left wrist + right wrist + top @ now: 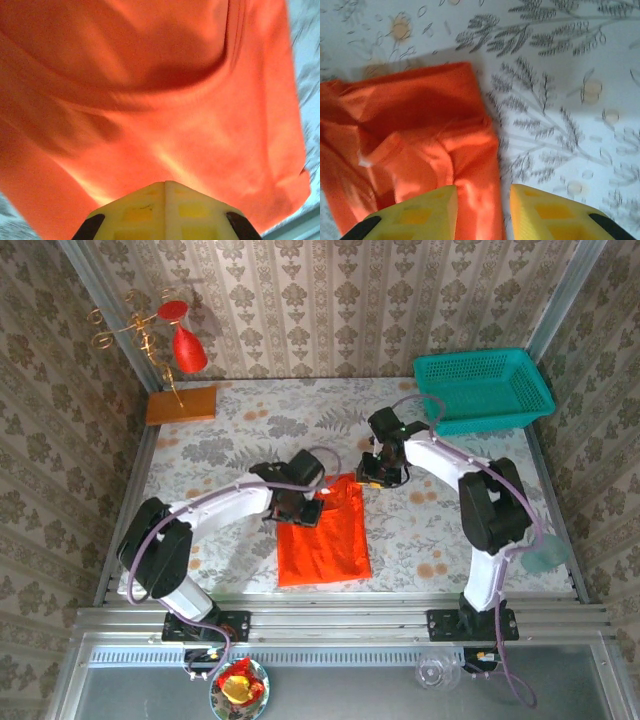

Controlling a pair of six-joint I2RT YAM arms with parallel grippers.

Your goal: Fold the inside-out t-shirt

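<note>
The inside-out t-shirt (pixel 325 545) lies near the middle of the flower-patterned desk (pixel 240 430), towards its near edge, as a narrow upright oblong of plain bright orange-red cloth. Its lower part is flat and fairly smooth, while its far end is rumpled and bunched between the two arms. The left jaws are over the shirt's body, in from its edges, their yellow fingers (pixel 140 212) pressed together on the cloth, with creases fanning out from their tip. The right jaws are at the far right corner and stand apart, their fingers (pixel 420 212) on either side of a strip of the shirt's edge. In the right wrist view the fabric shows soft folds and a hem.
</note>
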